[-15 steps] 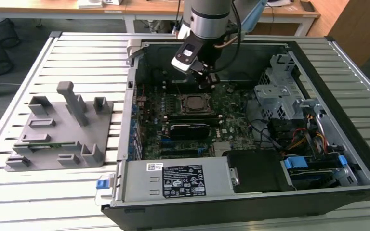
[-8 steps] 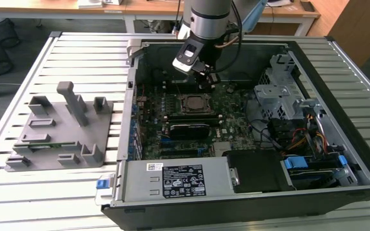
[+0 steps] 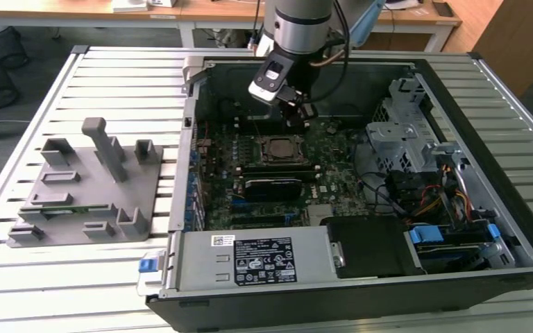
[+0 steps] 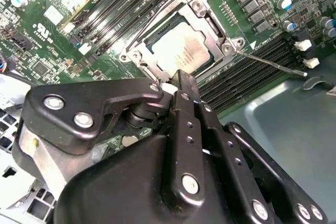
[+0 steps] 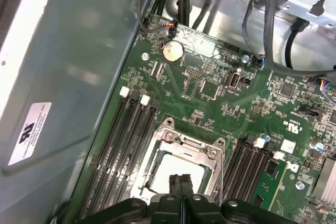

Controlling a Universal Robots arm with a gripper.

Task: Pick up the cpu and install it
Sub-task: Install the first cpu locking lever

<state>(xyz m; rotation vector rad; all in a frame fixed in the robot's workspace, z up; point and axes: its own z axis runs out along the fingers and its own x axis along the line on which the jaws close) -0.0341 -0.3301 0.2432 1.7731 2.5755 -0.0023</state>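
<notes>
Silver-grey metal marks the top of the cpu (image 4: 178,48), which lies flat inside the square socket frame (image 4: 212,30) on the green motherboard (image 5: 210,108); in the first wrist view the same chip (image 5: 176,169) sits in the frame (image 5: 181,142) with memory slots (image 5: 123,140) running along both sides of it. In the exterior view the socket with the cpu (image 3: 277,148) is near the middle of the board, inside the open computer case (image 3: 488,229) that rests on a slatted metal table (image 3: 109,76). The gripper (image 4: 181,85) hangs just above the edge of the socket; its two black fingers (image 4: 185,108) are pressed together with no gap between them, and nothing is held between them. In the first wrist view the gripper (image 5: 181,179) shows its joined fingertips over the lower rim of the frame, with the chip's pale top just beyond them. A thin wire lever (image 4: 273,62) stands out from one corner of the frame, across the neighbouring memory slots. A round coin battery (image 5: 171,51) sits on the board towards the case wall. In the exterior view the gripper (image 3: 296,105) is over the board's far part, close to the case's back wall. A grey plastic fixture (image 3: 91,187) stands on the table at the exterior view's left, well apart from the case, and a metal power supply box (image 3: 257,258) lies along the case's near edge.
</notes>
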